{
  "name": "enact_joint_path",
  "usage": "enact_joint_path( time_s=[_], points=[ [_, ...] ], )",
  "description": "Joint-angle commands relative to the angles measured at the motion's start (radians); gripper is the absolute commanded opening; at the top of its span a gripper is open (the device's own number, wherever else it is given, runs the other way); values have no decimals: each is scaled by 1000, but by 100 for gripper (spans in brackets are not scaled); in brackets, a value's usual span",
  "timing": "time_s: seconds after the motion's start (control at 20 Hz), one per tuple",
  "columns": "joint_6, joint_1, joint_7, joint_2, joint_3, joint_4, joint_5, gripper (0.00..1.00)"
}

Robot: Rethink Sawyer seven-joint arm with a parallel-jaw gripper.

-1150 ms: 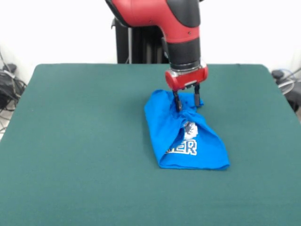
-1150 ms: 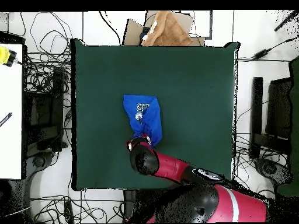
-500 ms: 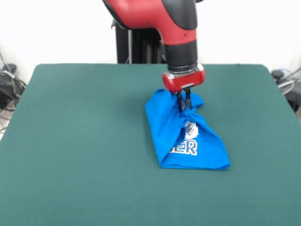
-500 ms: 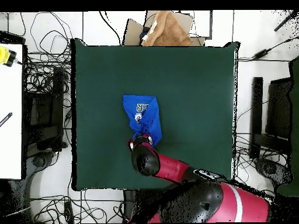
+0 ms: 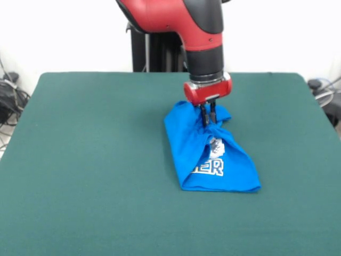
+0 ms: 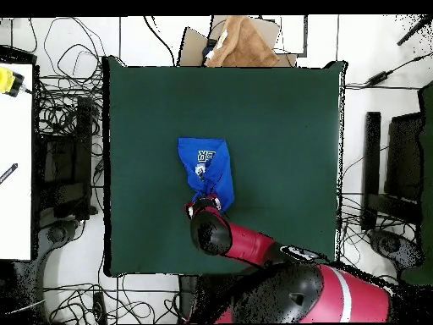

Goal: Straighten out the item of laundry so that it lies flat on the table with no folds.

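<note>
The item of laundry [image 5: 208,149] is a bright blue shirt lying folded and bunched on the green table [image 5: 96,160], with white lettering showing near its front edge. My gripper [image 5: 208,121] stands upright over the shirt's far end, its two black fingers pinched together on a gathered ridge of blue cloth. From above, the item of laundry [image 6: 205,169] is a narrow wedge left of the centre of the table [image 6: 279,127], and the arm's wrist covers its tip and the gripper.
Brown cardboard [image 6: 241,42] lies just past the table's top edge in the overhead view. Tangled cables [image 6: 63,127] and dark equipment line both sides. A white surface [image 6: 15,169] stands at the left.
The fingers stood apart over the shirt's far end one second ago and have since closed on the cloth. The arm has held still over the last half second.
</note>
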Motion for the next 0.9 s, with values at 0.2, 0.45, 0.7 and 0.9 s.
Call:
enact_joint_path(
  time_s=[0.2,0.45,0.7,0.9],
  points=[
    [32,60,325,-49,-16,2,100,0],
    [43,211,455,-271,-51,205,260,0],
    [-2,384,539,-319,-79,260,428,0],
    [-75,427,577,-264,-81,253,437,0]
  ],
)
